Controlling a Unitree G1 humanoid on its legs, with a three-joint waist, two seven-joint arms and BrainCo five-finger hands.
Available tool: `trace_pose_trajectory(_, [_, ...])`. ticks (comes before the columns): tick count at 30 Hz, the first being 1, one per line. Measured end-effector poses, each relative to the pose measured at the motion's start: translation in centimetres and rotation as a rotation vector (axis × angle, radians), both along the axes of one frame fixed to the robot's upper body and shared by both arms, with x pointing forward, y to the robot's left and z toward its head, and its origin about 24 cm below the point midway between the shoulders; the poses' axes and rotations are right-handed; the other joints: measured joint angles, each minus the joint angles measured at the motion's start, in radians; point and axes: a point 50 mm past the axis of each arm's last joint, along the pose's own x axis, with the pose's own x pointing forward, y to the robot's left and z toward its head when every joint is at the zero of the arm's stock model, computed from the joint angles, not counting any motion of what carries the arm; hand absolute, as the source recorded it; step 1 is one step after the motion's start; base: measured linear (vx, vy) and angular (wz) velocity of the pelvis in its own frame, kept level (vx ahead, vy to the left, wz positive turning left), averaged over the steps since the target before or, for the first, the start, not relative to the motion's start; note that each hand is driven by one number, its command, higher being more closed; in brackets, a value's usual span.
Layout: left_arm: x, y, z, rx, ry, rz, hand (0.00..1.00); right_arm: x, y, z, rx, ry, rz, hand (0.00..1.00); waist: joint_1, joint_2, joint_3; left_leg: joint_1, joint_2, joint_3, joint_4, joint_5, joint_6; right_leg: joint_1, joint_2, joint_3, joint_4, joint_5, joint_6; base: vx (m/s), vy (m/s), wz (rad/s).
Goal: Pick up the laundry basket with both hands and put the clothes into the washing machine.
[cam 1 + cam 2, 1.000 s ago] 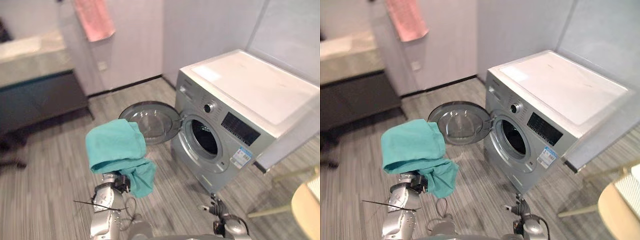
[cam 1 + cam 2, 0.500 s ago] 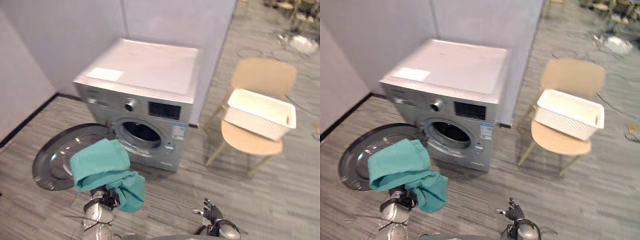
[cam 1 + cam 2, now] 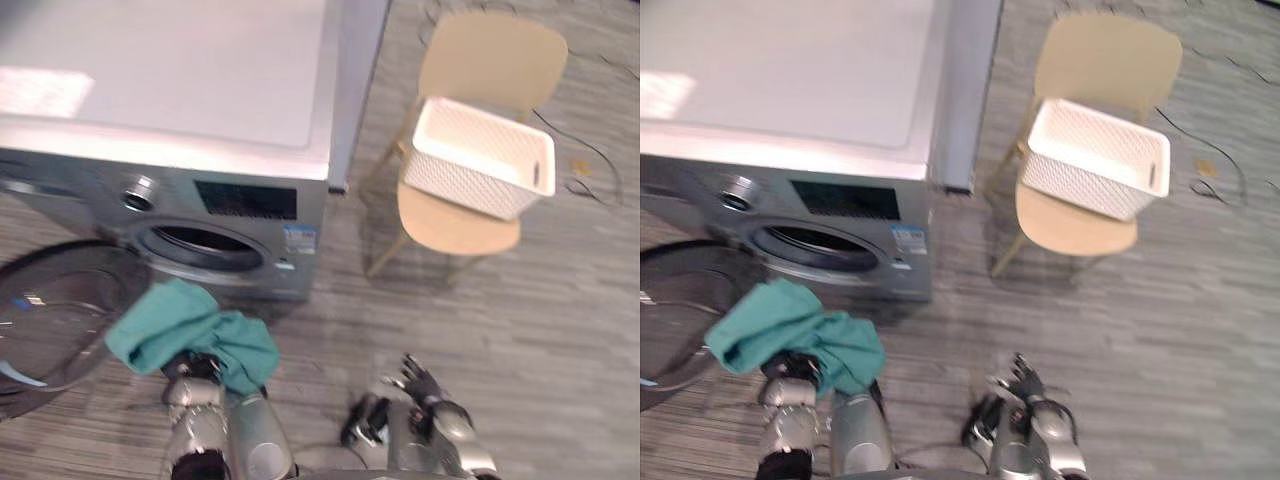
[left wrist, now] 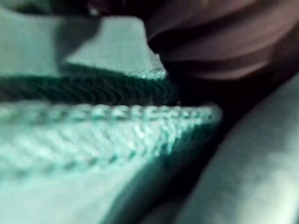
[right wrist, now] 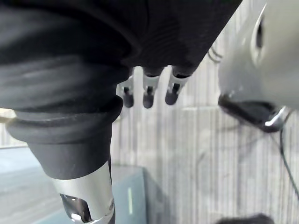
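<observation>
A teal cloth is draped over my left hand, low in front of the washing machine; the close left wrist view has the same teal cloth against the hand's dark cover. The machine's drum opening is uncovered, and its round door is swung out to the left near the floor. A white laundry basket sits on a tan chair to the right of the machine. My right hand hovers low over the floor, open, with straight fingers and nothing in it.
Grey striped flooring stretches to the right and in front of the chair. A thin cable lies on the floor beyond the chair. The machine's flat white top is bare.
The camera has swung right and down, so the washer now sits at upper left and the chair with the basket is nearer. The teal cloth stays on my left hand.
</observation>
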Motion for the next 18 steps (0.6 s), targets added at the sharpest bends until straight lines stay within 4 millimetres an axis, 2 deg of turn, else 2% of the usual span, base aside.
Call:
trace_pose_trajectory(1, [2.0, 0.7, 1.5, -0.002, -0.044, 0.025, 1.0, 1.3, 1.7, 0.9, 0.046, -0.032, 0.013, 0.0, -0.003, -0.052, 0.044, -0.021, -0.04, 0.021, 0.022, -0.006, -0.004, -0.053, -0.041, 0.032, 0.028, -0.001, 0.024, 0.03, 0.189, -0.11])
trace_pose_trajectory(2, [2.9, 1.1, 2.3, -0.006, -0.069, 0.04, 1.0, 2.0, 2.3, 1.5, 0.066, -0.057, 0.027, 0.0, -0.005, -0.068, 0.059, -0.037, -0.052, 0.015, 0.042, -0.01, 0.005, -0.063, -0.051, 0.032, 0.026, 0.004, 0.029, 0.01, 0.2, 0.07])
trace_pose_trajectory(4, [5.4, 1.5, 5.4, -0.034, -0.186, 0.094, 1.0, 4.6, 4.8, 4.4, 0.179, -0.179, 0.049, 0.0, -0.007, -0.062, 0.104, -0.16, -0.054, -0.034, 0.163, -0.029, 0.035, -0.132, -0.068, 0.04, 0.058, 0.011, 0.041, 0.0, 0.217, 0.0])
trace_pose_trajectory(5, [5.8, 1.5, 6.1, -0.032, -0.211, 0.1, 1.0, 5.1, 5.2, 5.2, 0.202, -0.215, 0.047, 0.0, -0.005, -0.065, 0.109, -0.192, -0.053, -0.04, 0.188, -0.037, 0.045, -0.157, -0.075, 0.041, 0.074, 0.011, 0.044, -0.01, 0.209, -0.12])
trace_pose_trajectory(7, [7.2, 1.4, 10.1, -0.027, -0.37, 0.112, 1.0, 6.4, 5.7, 8.9, 0.345, -0.367, 0.009, 0.0, 0.003, -0.051, 0.119, -0.356, -0.028, -0.039, 0.277, -0.066, 0.056, -0.309, -0.085, 0.061, 0.14, 0.013, 0.047, 0.0, 0.211, -0.28])
trace_pose_trajectory(9, [7.5, 1.1, 11.9, -0.02, -0.439, 0.108, 1.0, 6.5, 5.6, 10.2, 0.399, -0.423, -0.016, 0.0, 0.002, -0.049, 0.122, -0.434, -0.015, -0.042, 0.315, -0.091, 0.062, -0.382, -0.094, 0.061, 0.175, 0.012, 0.048, 0.0, 0.187, -0.22])
trace_pose_trajectory(11, [8.3, 0.2, 13.4, -0.037, -0.489, 0.091, 1.0, 6.4, 5.0, 10.6, 0.432, -0.447, -0.049, 0.0, -0.001, -0.048, 0.125, -0.508, -0.015, -0.048, 0.345, -0.119, 0.071, -0.45, -0.113, 0.061, 0.22, 0.004, 0.053, -0.02, 0.101, 0.03])
trace_pose_trajectory(13, [9.1, -1.4, 14.8, -0.04, -0.533, 0.041, 1.0, 5.6, 4.0, 10.2, 0.462, -0.446, -0.079, 0.0, -0.001, -0.047, 0.126, -0.585, -0.015, -0.05, 0.396, -0.142, 0.085, -0.524, -0.136, 0.074, 0.275, -0.009, 0.06, -0.05, 0.058, 0.04])
trace_pose_trajectory(15, [9.3, -1.9, 15.6, -0.027, -0.558, 0.015, 1.0, 5.1, 3.7, 9.9, 0.482, -0.437, -0.089, 0.0, -0.001, -0.047, 0.127, -0.616, -0.017, -0.051, 0.418, -0.148, 0.092, -0.553, -0.147, 0.081, 0.296, -0.011, 0.059, -0.04, 0.046, -0.02])
trace_pose_trajectory(18, [9.0, -2.3, 18.1, 0.03, -0.645, -0.033, 1.0, 4.7, 2.9, 10.3, 0.601, -0.459, -0.13, 0.0, 0.002, -0.043, 0.129, -0.673, -0.015, -0.056, 0.448, -0.152, 0.099, -0.611, -0.154, 0.094, 0.325, -0.012, 0.058, -0.06, 0.024, -0.05])
